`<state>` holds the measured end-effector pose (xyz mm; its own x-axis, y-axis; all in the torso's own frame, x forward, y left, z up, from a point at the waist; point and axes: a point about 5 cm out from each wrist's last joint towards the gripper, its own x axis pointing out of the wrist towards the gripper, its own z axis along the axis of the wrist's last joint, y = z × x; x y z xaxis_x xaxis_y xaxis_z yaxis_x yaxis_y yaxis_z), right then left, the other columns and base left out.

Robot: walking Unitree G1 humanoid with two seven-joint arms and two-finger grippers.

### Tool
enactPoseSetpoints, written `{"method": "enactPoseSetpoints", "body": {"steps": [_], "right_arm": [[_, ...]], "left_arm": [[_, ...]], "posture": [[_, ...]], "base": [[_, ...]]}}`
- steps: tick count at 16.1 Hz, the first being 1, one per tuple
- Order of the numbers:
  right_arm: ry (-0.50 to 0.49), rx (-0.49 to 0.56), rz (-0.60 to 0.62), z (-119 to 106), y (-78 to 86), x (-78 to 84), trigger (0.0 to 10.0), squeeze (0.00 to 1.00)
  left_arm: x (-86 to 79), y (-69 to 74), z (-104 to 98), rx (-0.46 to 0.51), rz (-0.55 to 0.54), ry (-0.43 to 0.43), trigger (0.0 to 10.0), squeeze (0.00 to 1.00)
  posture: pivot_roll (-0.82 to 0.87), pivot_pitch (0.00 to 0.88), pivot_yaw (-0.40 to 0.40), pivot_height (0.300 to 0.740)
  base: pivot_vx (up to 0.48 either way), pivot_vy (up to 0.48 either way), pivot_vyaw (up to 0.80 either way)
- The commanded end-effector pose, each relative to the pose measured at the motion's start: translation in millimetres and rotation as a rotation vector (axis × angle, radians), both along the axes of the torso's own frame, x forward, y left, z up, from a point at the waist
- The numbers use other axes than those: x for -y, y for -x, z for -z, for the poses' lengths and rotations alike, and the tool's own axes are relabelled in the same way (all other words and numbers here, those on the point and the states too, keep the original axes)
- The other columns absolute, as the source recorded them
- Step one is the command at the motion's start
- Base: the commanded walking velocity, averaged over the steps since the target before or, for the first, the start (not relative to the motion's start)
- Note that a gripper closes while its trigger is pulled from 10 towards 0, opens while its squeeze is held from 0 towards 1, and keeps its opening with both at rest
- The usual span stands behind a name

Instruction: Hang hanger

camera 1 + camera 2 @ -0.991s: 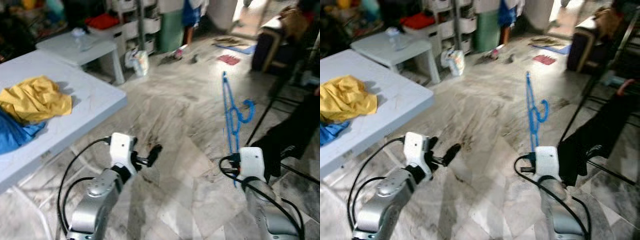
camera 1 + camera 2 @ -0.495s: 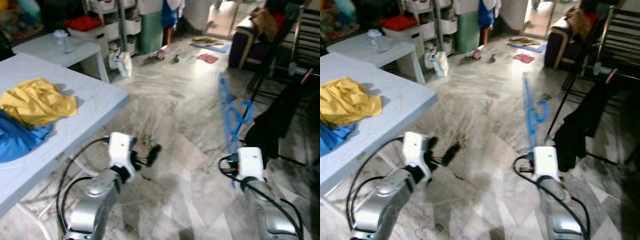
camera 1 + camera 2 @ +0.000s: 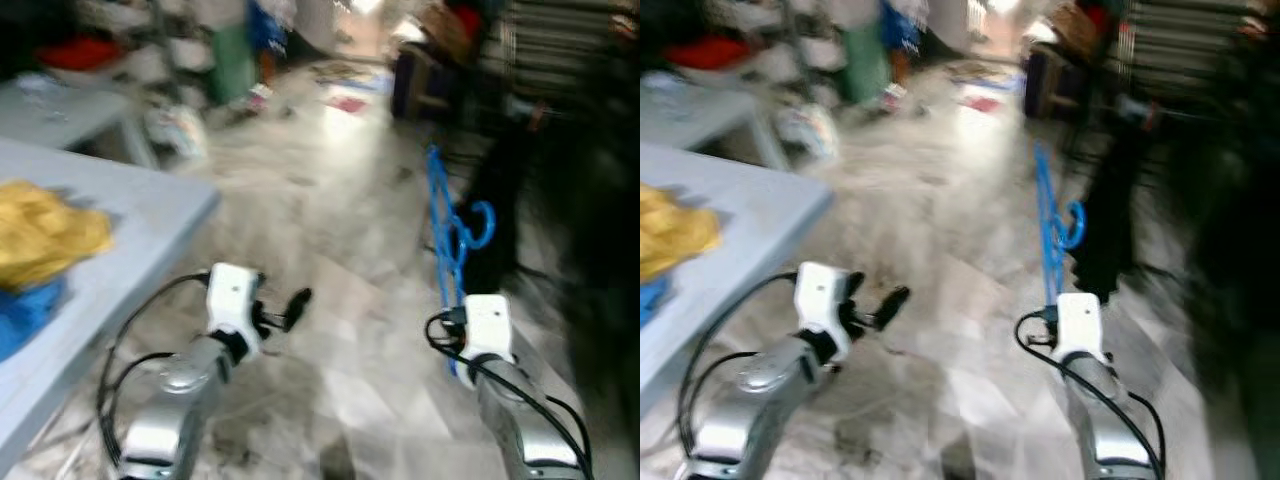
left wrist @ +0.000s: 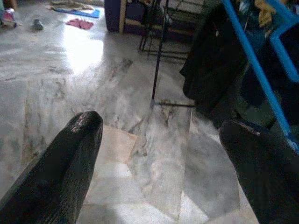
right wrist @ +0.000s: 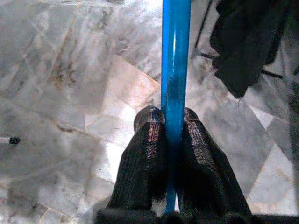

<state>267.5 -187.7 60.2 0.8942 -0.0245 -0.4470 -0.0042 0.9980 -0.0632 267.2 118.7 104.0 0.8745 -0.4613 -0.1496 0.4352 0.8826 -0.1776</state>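
A: Marble floor [image 3: 345, 250], grey-veined, glossy, strong glare far back. Head views badly blurred. Grey table [image 3: 150, 215] at left with a yellow cloth [image 3: 45, 235] and a bit of blue cloth [image 3: 20, 315] on top.

B: Hanger?

A: Blue hanger [image 3: 450, 235], thin plastic, held upright over the floor on the right side. Hook [image 3: 480, 225] curling toward the right, about halfway up. Straight bar glossy and bright in the right wrist view [image 5: 175, 60].

B: Grip?

A: Right gripper [image 5: 174, 135] pressed tight on the bar, both fingers [image 5: 145, 163] pinching from either side, bar running up between the tips. Right arm [image 3: 515, 420] reaching forward, white wrist block [image 3: 482, 325] just under the hanger's lower end.

B: Left side?

A: Left gripper [image 4: 159, 140] holding nothing, fingers [image 4: 70, 154] spread wide apart, pointed out over bare floor. Left arm [image 3: 180, 400] bent, just beside the table edge.

B: Room to move?

A: Open floor between the two arms and straight ahead. Dark garment [image 4: 210, 60] hanging on a black rack [image 4: 161, 51] just to the right of the hanger. Table edge close on the left. Clutter far back: small red mat [image 4: 79, 23], shelving too blurred to read.
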Motion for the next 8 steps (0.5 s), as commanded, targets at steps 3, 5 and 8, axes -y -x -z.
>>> {"method": "enactPoseSetpoints", "body": {"steps": [3,5,8], "right_arm": [[0.016,0.025,0.026,-6.0,-2.4,6.4,10.0,0.00],[0.025,0.027,0.046,-6.5,-2.5,7.3,10.0,0.00],[0.031,0.024,0.056,-5.9,-1.3,7.7,10.0,0.00]], "left_arm": [[10.9,2.1,-7.0,0.043,0.067,0.034,10.0,0.00],[10.7,3.1,-7.0,0.046,0.079,0.032,10.0,0.00],[13.2,5.2,-6.4,0.049,0.110,0.039,10.0,0.00]], "posture": [[-0.03,0.028,-0.007,0.740],[-0.03,0.030,-0.007,0.740],[-0.03,0.030,-0.006,0.740]], "base": [[0.000,0.000,-0.80],[0.000,0.000,-0.80],[0.086,0.000,-0.80]]}}
